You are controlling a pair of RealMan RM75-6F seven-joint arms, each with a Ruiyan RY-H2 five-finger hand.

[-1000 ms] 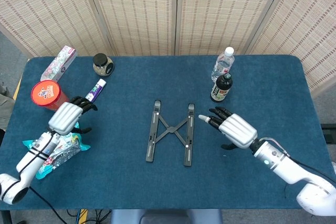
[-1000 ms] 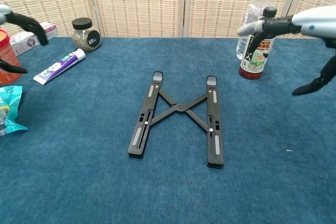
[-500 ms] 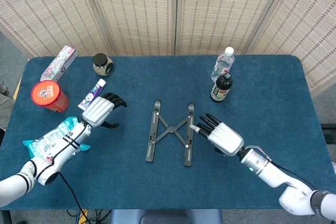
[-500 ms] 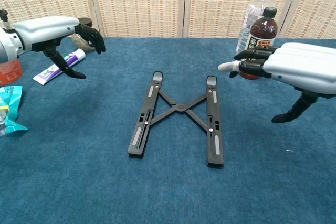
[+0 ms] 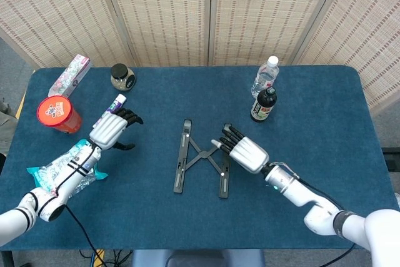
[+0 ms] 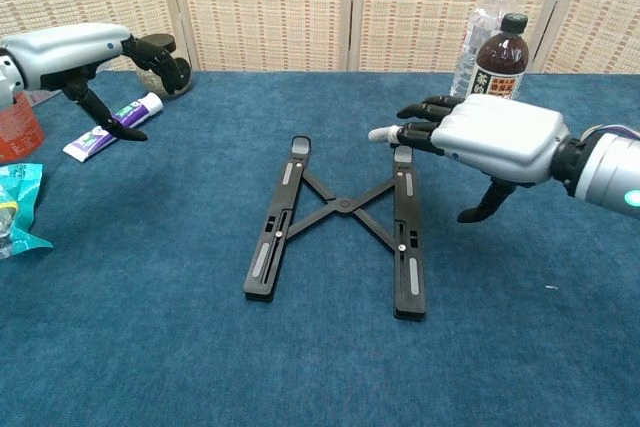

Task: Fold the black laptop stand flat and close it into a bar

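The black laptop stand (image 5: 202,156) (image 6: 341,225) lies flat on the blue table, its two rails apart and joined by a crossed brace. My right hand (image 5: 243,152) (image 6: 488,137) hovers just above the far end of the right rail, fingers spread and holding nothing. My left hand (image 5: 110,129) (image 6: 85,52) hangs over the table well to the left of the stand, fingers apart and empty.
A toothpaste tube (image 5: 111,107) (image 6: 114,126) lies under the left hand. A small jar (image 5: 121,76), a red can (image 5: 57,113), a box (image 5: 70,74) and a snack bag (image 5: 62,176) sit at the left. A dark bottle (image 5: 264,104) (image 6: 495,72) and a water bottle (image 5: 265,76) stand behind the right hand.
My right hand has moved left, from beside the stand to over its right rail's far end. My left hand came forward toward the stand, then drew back slightly.
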